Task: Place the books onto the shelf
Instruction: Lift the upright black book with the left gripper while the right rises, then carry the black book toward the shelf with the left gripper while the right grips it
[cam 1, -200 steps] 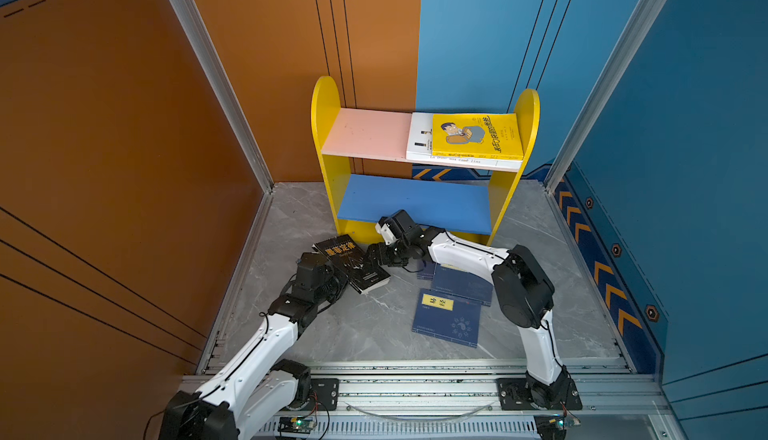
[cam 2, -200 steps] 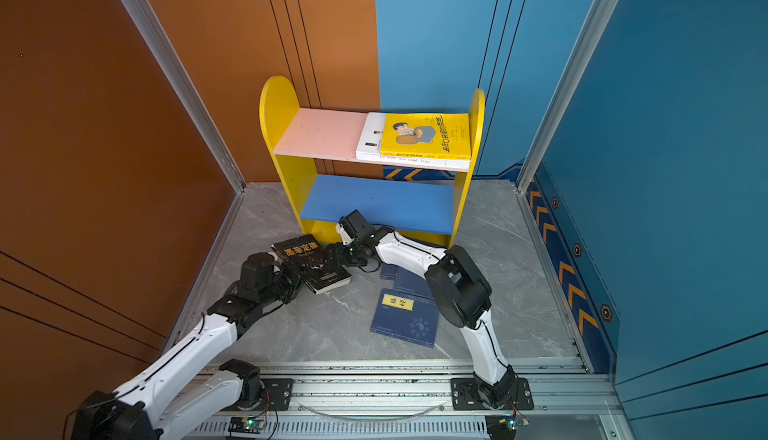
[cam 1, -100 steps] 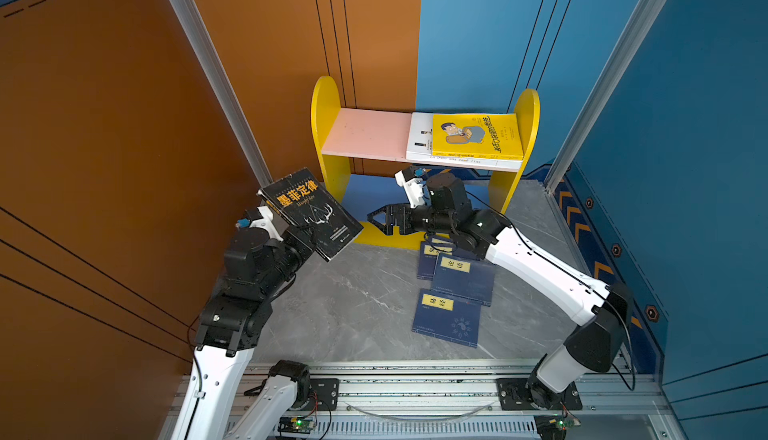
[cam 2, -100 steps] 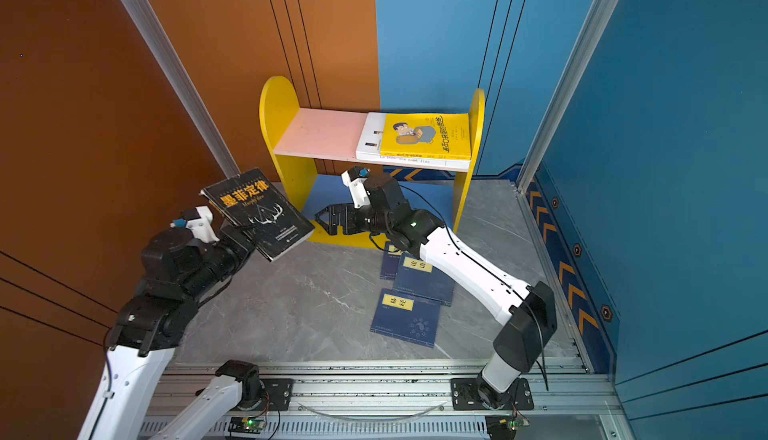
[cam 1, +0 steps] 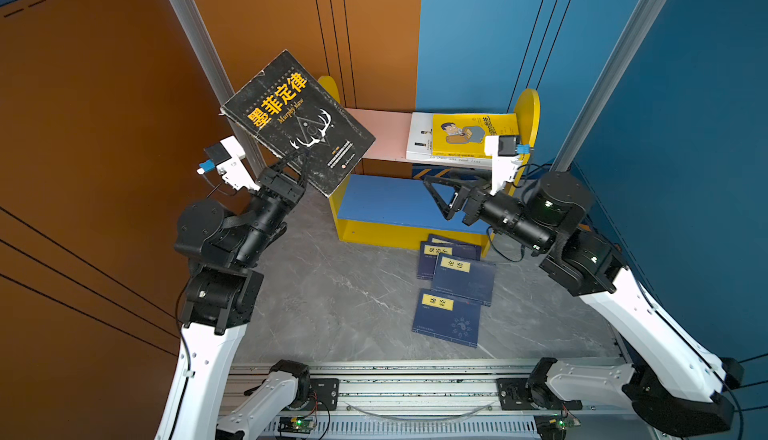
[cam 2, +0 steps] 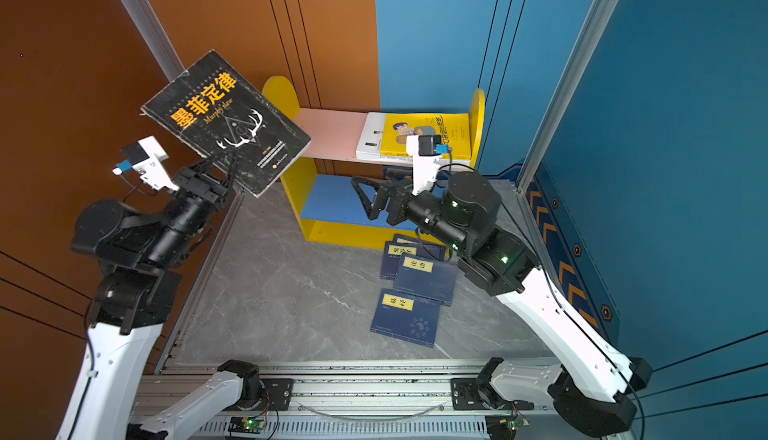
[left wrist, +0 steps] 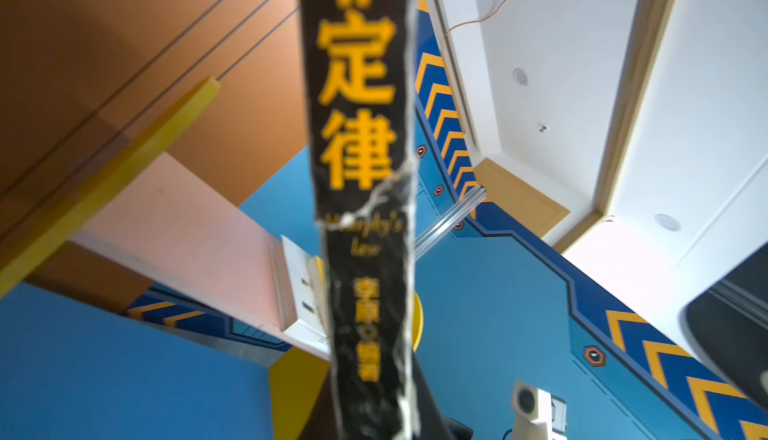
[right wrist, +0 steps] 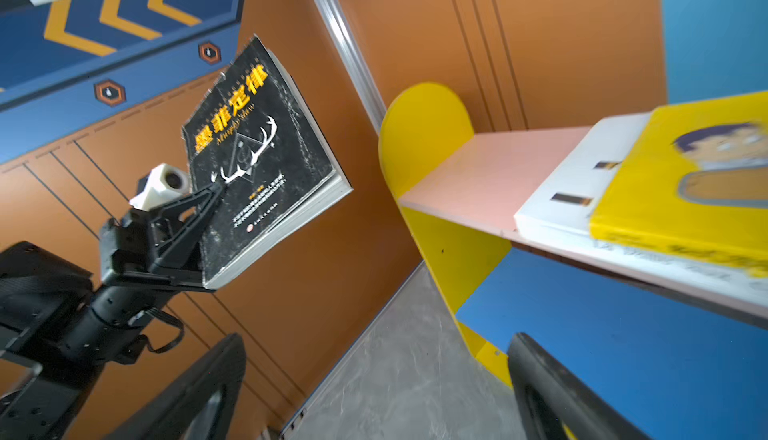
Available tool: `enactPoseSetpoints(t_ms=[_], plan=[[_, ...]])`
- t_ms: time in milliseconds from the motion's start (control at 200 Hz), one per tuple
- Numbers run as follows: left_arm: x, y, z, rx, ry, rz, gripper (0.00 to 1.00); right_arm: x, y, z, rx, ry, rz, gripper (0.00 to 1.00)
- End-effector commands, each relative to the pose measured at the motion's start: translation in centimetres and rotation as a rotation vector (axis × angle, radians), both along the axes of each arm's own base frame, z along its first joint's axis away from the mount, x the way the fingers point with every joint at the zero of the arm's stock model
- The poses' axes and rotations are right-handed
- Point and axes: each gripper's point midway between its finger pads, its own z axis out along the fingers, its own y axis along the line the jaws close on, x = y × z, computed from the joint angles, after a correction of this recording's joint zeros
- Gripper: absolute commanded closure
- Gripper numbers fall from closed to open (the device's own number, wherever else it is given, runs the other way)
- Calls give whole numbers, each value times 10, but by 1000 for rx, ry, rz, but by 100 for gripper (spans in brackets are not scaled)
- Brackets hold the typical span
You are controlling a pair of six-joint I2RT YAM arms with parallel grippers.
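My left gripper (cam 1: 306, 155) is shut on the lower edge of the black book (cam 1: 297, 122) with yellow characters. It holds the book tilted in the air, left of the shelf (cam 1: 386, 137) and level with its pink upper board. In the left wrist view the book's spine (left wrist: 365, 168) fills the middle. My right gripper (cam 1: 436, 199) stands open and empty in front of the blue lower board (cam 1: 386, 203). A yellow book (cam 1: 469, 135) lies on a white book (cam 1: 419, 141) on the upper board's right half. Four navy books (cam 1: 451, 321) lie on the floor.
The orange wall (cam 1: 104, 147) is close behind my left arm. The blue wall (cam 1: 685, 168) flanks my right arm. An aluminium rail (cam 1: 415, 388) runs along the front. Grey marble floor (cam 1: 332, 292) lies between the arms, with the navy books near the shelf's right foot.
The left gripper has lifted the black book from the floor up to the upper board's height. The right gripper has opened wide and drawn back to the right, before the lower board.
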Motion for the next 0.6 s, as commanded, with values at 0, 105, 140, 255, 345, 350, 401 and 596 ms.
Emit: enactPoseSetpoints(t_ms=[0, 105, 140, 255, 345, 350, 401, 596], plan=[[-8, -34, 50, -91, -216, -148, 100, 23, -27, -4, 95, 37, -112, 0], [5, -68, 61, -138, -272, -245, 100, 31, -37, 1, 253, 78, -56, 0], [10, -77, 63, -162, -278, -276, 100, 32, -37, 4, 298, 83, -35, 0], [26, -105, 69, -250, -312, -369, 100, 37, -38, 7, 370, 103, -13, 0], [37, -124, 68, -285, -301, -420, 100, 38, -34, 8, 392, 115, 2, 2], [37, -125, 69, -287, -303, -423, 100, 38, -34, 7, 393, 117, 2, 2], [40, -134, 69, -304, -306, -447, 100, 40, -32, 8, 406, 121, 5, 3], [49, -159, 64, -343, -280, -509, 100, 54, -33, 10, 447, 124, -36, 11]])
